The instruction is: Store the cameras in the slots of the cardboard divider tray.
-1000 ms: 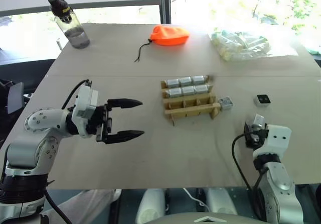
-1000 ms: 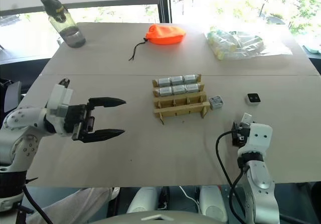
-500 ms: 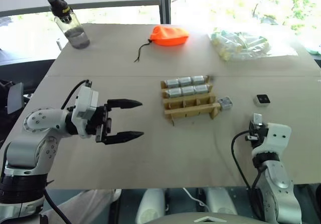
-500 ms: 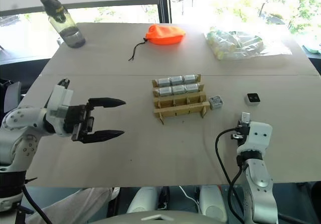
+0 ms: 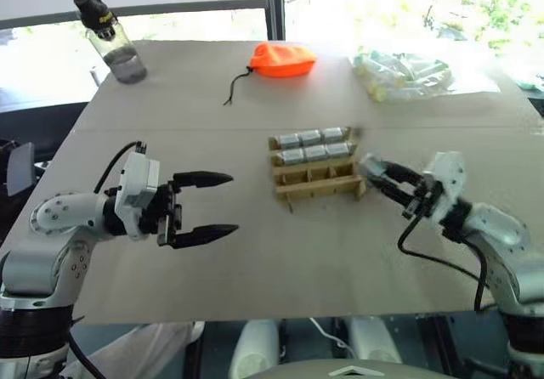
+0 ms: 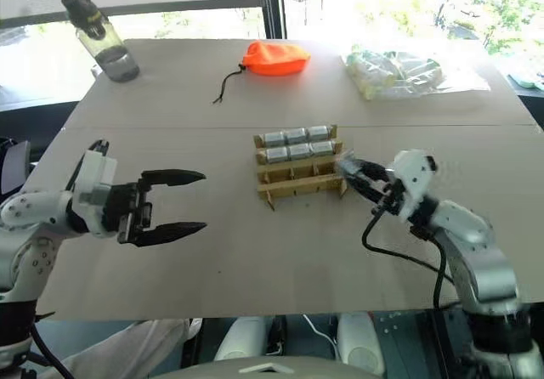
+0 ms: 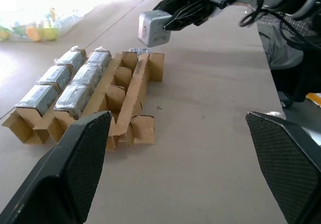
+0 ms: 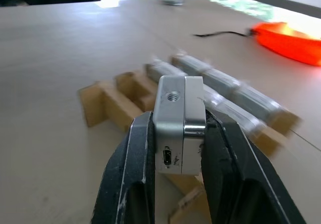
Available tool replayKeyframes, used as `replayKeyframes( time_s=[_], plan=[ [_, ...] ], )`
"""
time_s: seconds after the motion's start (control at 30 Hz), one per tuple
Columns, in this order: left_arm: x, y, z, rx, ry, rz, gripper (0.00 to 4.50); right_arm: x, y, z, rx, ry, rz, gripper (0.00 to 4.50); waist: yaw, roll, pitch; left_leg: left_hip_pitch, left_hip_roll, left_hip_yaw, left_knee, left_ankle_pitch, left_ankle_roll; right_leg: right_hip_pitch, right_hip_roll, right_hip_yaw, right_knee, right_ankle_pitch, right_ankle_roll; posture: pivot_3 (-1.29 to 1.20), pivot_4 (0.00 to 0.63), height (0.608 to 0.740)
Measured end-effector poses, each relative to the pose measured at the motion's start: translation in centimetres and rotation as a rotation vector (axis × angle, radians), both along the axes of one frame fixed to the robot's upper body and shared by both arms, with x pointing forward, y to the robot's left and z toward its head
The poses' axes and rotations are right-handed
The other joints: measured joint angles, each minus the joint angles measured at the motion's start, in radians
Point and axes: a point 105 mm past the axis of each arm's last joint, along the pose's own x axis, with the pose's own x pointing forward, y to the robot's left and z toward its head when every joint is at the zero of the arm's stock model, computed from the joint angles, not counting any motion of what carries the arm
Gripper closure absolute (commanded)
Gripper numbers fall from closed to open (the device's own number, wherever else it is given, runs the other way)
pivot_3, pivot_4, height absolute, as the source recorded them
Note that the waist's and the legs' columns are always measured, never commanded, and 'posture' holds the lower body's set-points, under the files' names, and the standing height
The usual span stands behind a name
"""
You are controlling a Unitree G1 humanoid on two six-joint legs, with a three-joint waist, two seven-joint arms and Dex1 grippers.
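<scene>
Camera [image 8: 179, 124], one unit, silver-grey and boxy, is clamped flat-side to flat-side between the two black fingers of the right gripper [image 5: 380, 178] and is carried just off the right end of the cardboard divider tray [image 5: 319, 175], clear of the table [image 5: 255, 251]. A threaded socket and a small port are seen on its exposed narrow edges. It is judged light, rigid and smooth-cased, so likely to slip if pinched at a corner; hold across the broad faces, as now, is judged soundest, the lens face being best spared.

Tray, tan cardboard, is set near the middle of the table: the two far rows are filled with wrapped silver blocks, the near row's slots are seen empty. Thin partitions are judged easily bent or shoved.

Left gripper [image 5: 208, 206] is held spread wide and empty, well apart toward the table's left edge.

Toward the far edge: orange pouch [image 5: 284, 59], water bottle [image 5: 110, 37], plastic-wrapped bundle [image 5: 408, 70].
</scene>
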Motion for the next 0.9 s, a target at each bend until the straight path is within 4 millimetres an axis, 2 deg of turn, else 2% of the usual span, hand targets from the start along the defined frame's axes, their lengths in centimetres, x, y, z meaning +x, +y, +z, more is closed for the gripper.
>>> replayKeyframes(
  time_s=[0.17,0.3,0.5,0.6,0.8,0.9],
  plan=[
    [-0.4,0.5,-0.1,-0.015,-0.012,0.068,0.03,2.0,3.2,0.4,-0.106,-0.009,0.330,3.80,0.006,-0.001,0.001,-0.003,-0.001,-0.001,0.000,0.003,-0.005,-0.001,-0.001,-0.002,0.000,0.000,0.000,0.00,0.150,0.726],
    [-0.9,0.5,-0.2,-0.028,-0.018,0.111,0.03,3.4,4.7,0.7,-0.157,-0.048,0.471,3.80,0.007,-0.002,0.002,-0.004,-0.001,-0.002,0.000,0.002,-0.004,-0.001,-0.003,-0.004,-0.002,0.001,0.000,0.00,0.150,0.726],
    [-1.6,0.9,-0.3,-0.034,-0.023,0.165,0.03,5.0,6.9,0.1,-0.171,-0.043,0.506,3.80,0.004,-0.001,0.003,-0.004,-0.001,-0.003,0.001,0.003,-0.005,-0.001,-0.004,-0.005,0.000,0.001,0.000,0.00,0.150,0.726],
    [-1.7,1.0,-0.4,-0.030,-0.021,0.177,0.03,5.4,7.3,-0.1,-0.193,-0.050,0.509,3.80,0.003,-0.001,0.003,-0.003,-0.001,-0.003,0.001,0.003,-0.005,0.000,-0.004,-0.005,0.001,0.001,0.000,0.00,0.150,0.726],
    [-1.8,1.3,-0.4,-0.029,-0.021,0.195,0.03,5.6,7.5,-1.9,-0.244,-0.017,0.507,3.80,0.001,0.000,0.003,-0.003,-0.001,-0.002,0.001,0.003,-0.005,0.000,-0.005,-0.005,0.001,0.001,0.000,0.00,0.150,0.726],
    [-1.8,1.4,-0.5,-0.028,-0.015,0.199,0.03,5.6,7.8,-2.0,-0.269,-0.041,0.516,3.80,-0.001,0.000,0.003,-0.003,-0.001,-0.002,0.001,0.003,-0.006,0.000,-0.005,-0.005,0.001,0.001,0.000,0.00,0.150,0.726]
  ],
)
